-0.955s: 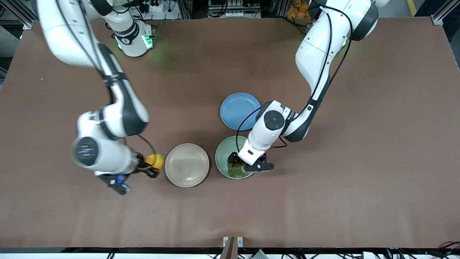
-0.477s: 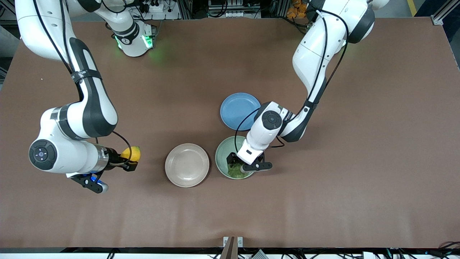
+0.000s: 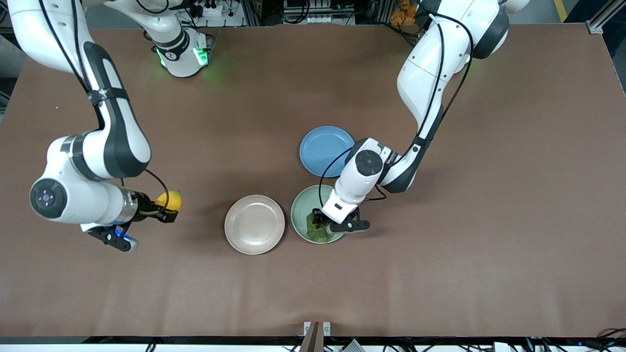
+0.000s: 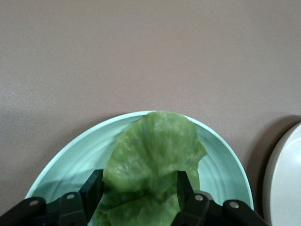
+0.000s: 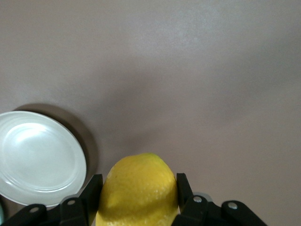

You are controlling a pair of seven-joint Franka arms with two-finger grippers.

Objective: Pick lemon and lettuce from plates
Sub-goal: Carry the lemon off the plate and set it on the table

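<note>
My right gripper (image 3: 167, 208) is shut on the yellow lemon (image 3: 169, 199) and holds it above bare table, toward the right arm's end from the beige-pinkish plate (image 3: 254, 224). In the right wrist view the lemon (image 5: 138, 188) fills the gap between the fingers of that gripper (image 5: 138, 182), and the bare beige plate (image 5: 37, 157) lies beside it. My left gripper (image 3: 319, 224) is down in the pale mint green plate (image 3: 299, 210). In the left wrist view its fingers (image 4: 182, 181) are still closing around the wrinkled green lettuce (image 4: 150, 150), which bunches between them on the mint plate (image 4: 221, 160).
A blue plate (image 3: 326, 150) lies just farther from the front camera than the mint plate, under the left arm's wrist. The beige plate's rim (image 4: 287, 179) shows close beside the mint plate. The brown table is open around both.
My right gripper has carried the lemon away from the beige plate toward the right arm's end of the table. My left gripper stays in the mint plate and the lettuce now bunches between its fingers.
</note>
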